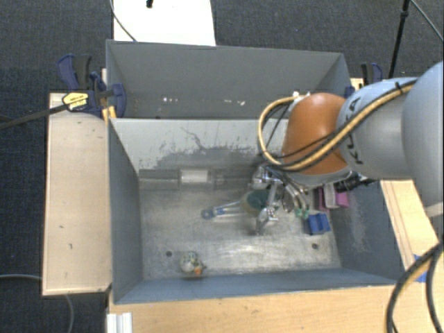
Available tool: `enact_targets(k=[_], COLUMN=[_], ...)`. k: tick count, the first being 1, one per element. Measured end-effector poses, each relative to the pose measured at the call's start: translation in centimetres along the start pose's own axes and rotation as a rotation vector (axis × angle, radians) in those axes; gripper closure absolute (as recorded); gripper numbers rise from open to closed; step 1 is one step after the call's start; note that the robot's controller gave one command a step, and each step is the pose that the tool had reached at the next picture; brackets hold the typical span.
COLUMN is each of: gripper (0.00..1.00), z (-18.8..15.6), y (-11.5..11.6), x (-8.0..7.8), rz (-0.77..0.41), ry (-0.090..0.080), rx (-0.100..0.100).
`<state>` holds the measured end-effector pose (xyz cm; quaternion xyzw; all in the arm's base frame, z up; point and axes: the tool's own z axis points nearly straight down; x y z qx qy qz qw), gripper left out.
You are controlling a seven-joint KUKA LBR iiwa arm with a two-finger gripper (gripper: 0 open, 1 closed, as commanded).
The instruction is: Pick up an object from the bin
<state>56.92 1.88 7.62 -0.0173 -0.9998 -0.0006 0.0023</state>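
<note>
My gripper [264,218] is low in the right half of the bin, near the floor. Just to its left lies a clear plastic utensil with a blue tip [220,213], its handle end reaching towards the gripper. A dark teal rounded piece [256,200] sits right against the gripper's upper left side. To the right of the gripper lie a small green bit [300,214] and a blue block [316,224].
A purple and pink thing [334,198] lies by the right wall, partly under the arm. A pale patch shows on the metal along the foot of the back wall. A small mottled ball [190,262] sits near the front wall, left of centre.
</note>
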Motion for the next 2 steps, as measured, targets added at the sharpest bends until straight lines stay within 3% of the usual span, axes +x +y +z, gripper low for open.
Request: enact_targets(k=[1,2], gripper=[1.00,1.00], z=[-0.3,-16.6], y=[0.0,0.6], x=[-0.1,-1.3], rz=[0.001,-0.085], ry=[-0.005,-0.016], rx=[0.000,0.001])
